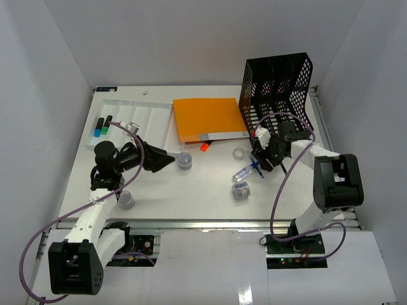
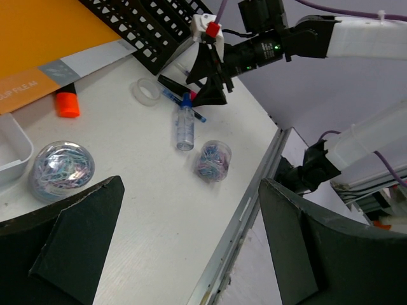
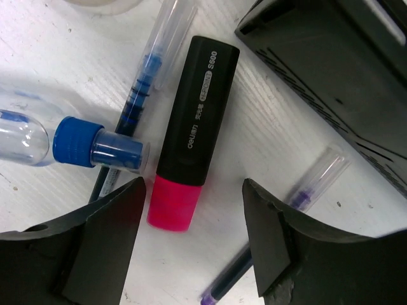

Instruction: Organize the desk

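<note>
A: The pink highlighter (image 3: 191, 133) lies just beside the rack (image 1: 276, 82), with the right fingers (image 3: 95, 254) apart on either side, not gripping.
B: Left fingers (image 2: 76, 235)?
A: Wide apart, empty, well left of the rack.
B: Progress?
A: Early, I'd judge. Two markers (image 1: 98, 127) sit in the tray (image 1: 149, 117). Pens (image 3: 143, 70), jars (image 1: 241, 190) and tape (image 1: 239, 153) litter the desk (image 1: 191, 190), whose far corner carries the rack.

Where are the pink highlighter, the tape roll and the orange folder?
pink highlighter (image 3: 192, 127): right wrist view, black barrel.
tape roll (image 2: 137, 89): left wrist view, left rim.
orange folder (image 1: 206, 118): top external view, cover middle.
</note>
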